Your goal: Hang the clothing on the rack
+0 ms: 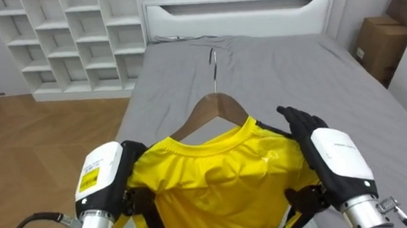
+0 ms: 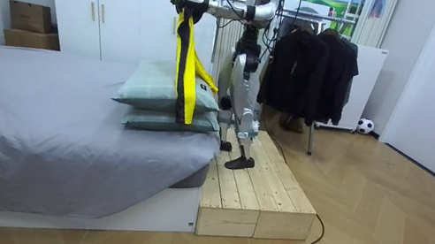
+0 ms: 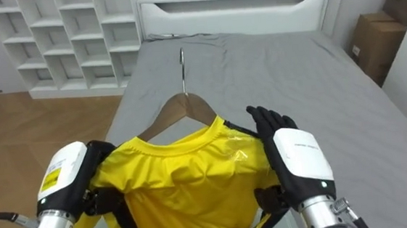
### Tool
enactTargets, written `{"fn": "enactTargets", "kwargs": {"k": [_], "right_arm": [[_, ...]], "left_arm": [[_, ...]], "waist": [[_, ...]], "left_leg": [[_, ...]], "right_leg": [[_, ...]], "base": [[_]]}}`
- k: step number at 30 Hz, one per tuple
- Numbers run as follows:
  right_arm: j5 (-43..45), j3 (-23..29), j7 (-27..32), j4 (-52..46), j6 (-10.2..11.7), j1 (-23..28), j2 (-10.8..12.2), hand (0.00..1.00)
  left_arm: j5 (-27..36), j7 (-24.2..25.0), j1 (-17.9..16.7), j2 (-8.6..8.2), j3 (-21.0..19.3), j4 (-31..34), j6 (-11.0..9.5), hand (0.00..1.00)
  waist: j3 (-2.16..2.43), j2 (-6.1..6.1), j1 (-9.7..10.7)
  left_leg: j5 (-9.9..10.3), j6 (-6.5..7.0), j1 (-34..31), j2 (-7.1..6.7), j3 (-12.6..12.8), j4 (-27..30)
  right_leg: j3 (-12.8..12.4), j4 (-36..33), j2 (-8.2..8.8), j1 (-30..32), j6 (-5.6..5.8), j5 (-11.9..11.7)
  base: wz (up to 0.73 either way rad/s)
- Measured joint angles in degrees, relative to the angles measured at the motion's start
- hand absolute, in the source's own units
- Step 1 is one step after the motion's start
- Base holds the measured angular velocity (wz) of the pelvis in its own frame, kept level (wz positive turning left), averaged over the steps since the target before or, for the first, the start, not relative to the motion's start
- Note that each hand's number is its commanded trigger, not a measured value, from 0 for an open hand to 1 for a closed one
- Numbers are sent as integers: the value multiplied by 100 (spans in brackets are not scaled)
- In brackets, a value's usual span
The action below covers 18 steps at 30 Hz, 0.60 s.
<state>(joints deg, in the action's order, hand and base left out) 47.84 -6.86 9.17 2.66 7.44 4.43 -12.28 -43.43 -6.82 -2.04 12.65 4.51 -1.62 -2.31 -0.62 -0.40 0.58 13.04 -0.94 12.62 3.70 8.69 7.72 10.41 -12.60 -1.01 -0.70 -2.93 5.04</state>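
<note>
Nearest, at 7 o'clock in the eye views, the left hand (image 1: pixel 106 172) sits tucked against one shoulder of the shirt (image 1: pixel 216 178). It grips the shirt. At 5 o'clock the right hand (image 1: pixel 334 155) lies against the other shoulder. Its dark fingers (image 1: pixel 296 121) seem to reach out straight along the cloth toward 11 o'clock, open rather than curled.

Between the two hands, at 6 o'clock, the shirt is yellow with black trim and is held up above the bed (image 1: pixel 294 63). It is on a wooden hanger (image 1: pixel 214 107) whose arms come out of the collar and whose metal hook points to 12 o'clock.

Beyond, the bed's grey cover runs to a white headboard (image 1: pixel 239 13) at 12 o'clock. A white shelf (image 1: pixel 74 37) stands at 11 o'clock on the wood floor (image 1: pixel 38 134), and boxes (image 1: pixel 381 42) stand at 2 o'clock.

In the room view the robot stands on a wooden platform (image 2: pixel 255 191) beside the bed, with both arms stretched level toward the room view's left. The shirt dangles over two pillows (image 2: pixel 146 96). Behind the robot, at 1 o'clock, dark clothes (image 2: pixel 312 67) hang in a row.
</note>
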Motion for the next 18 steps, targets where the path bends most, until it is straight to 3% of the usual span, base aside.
{"fn": "enactTargets", "kwargs": {"k": [7, 18], "right_arm": [[21, -37, -68, -21, 0, -2, 27, 0], [189, -32, -103, -21, -14, -128, 28, 0]], "left_arm": [[-6, -2, -1, -13, 4, 12, -11, 100], [-13, 0, 0, -25, 11, 134, -3, 100]], "waist": [[3, 16, -124], [21, 80, -102]], "left_leg": [[0, 0, 8, 0, -1, 3], [-2, 1, -117, 3, -107, 73]], "right_leg": [[9, 19, -8, -20, 1, 0], [122, 105, 4, -20, 15, -15]], "base": [[0], [5]]}}
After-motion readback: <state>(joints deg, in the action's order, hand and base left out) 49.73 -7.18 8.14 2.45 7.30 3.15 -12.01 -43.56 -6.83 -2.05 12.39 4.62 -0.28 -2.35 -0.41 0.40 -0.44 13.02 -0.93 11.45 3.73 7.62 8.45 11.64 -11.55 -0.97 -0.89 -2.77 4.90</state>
